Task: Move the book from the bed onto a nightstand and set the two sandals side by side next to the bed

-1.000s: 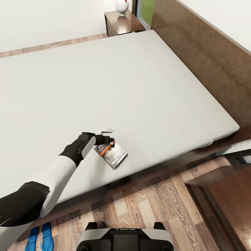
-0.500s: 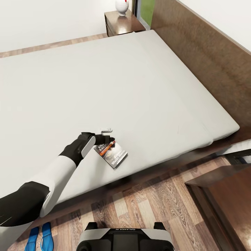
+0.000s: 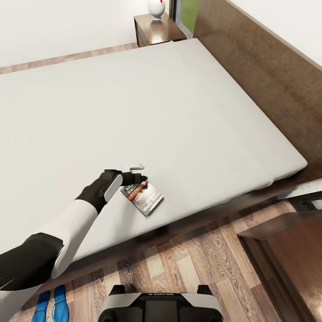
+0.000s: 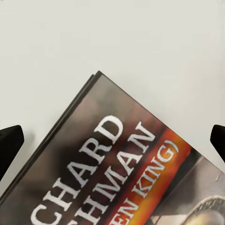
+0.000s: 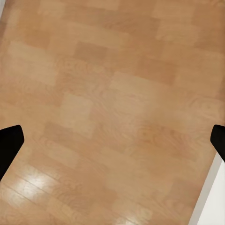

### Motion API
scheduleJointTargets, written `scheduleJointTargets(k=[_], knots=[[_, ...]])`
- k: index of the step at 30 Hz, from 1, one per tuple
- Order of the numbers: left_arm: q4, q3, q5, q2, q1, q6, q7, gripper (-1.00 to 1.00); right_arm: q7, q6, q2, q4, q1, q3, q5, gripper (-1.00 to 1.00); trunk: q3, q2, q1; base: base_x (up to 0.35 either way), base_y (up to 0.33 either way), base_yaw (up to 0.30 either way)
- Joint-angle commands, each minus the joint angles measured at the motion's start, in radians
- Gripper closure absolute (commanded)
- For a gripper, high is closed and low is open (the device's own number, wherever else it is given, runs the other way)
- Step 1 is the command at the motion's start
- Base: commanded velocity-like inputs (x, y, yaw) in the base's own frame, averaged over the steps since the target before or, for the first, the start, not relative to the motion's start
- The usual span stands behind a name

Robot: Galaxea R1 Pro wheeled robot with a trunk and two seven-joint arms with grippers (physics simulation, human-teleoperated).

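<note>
The book [image 3: 145, 197] lies flat on the light-grey mattress of the bed [image 3: 134, 98], close to its near edge. My left gripper [image 3: 138, 173] is open and sits low over the book's far corner. In the left wrist view the book's cover [image 4: 122, 168] lies between the two widely spread dark fingertips [image 4: 9, 145]. Both blue sandals [image 3: 42, 306] [image 3: 59, 304] lie side by side on the floor by the bed, below my left arm. One nightstand [image 3: 156, 29] stands at the bed's far corner. My right gripper [image 5: 112, 145] is open over bare wood floor.
A white vase [image 3: 156, 8] stands on the far nightstand. The tall brown headboard [image 3: 268, 76] runs along the right. A second dark-brown cabinet [image 3: 286, 241] stands at the lower right. My base [image 3: 160, 306] is on the wood-plank floor [image 3: 188, 259] just before the bed.
The left gripper's pale far finger has crept slightly away from the book. Nothing else has moved.
</note>
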Motion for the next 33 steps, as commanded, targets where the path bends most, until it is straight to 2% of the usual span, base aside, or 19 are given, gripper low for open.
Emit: scheduleJointTargets(k=[1, 13, 17, 22, 33], knots=[[-0.001, -0.001, -0.001, 0.000, 0.000, 0.004, -0.002, -1.00, 0.004, 0.003, 0.000, -0.002, 0.001, 0.008, 0.001, -1.00, 0.000, 0.000, 0.000, 0.000, 0.000, 0.000], [-0.001, 0.003, -0.002, 0.000, 0.000, 0.000, 0.005, -1.00, 0.004, 0.003, 0.000, -0.002, 0.001, 0.008, 0.001, -1.00, 0.000, 0.000, 0.000, 0.000, 0.000, 0.000], [0.000, 0.031, -0.003, 0.000, 0.000, -0.001, 0.011, -1.00, 0.004, 0.003, 0.000, -0.002, 0.001, 0.008, 0.001, -1.00, 0.000, 0.000, 0.000, 0.000, 0.000, 0.000], [0.000, 0.061, -0.004, -0.002, 0.000, -0.002, 0.048, -1.00, 0.004, 0.003, 0.000, -0.002, 0.001, 0.008, 0.001, -1.00, 0.000, 0.000, 0.000, 0.000, 0.000, 0.000], [-0.001, 0.076, -0.004, -0.004, 0.000, -0.003, 0.078, -1.00, 0.004, 0.003, 0.000, -0.002, 0.001, 0.009, 0.001, -1.00, 0.000, 0.000, 0.000, 0.000, 0.000, 0.000]])
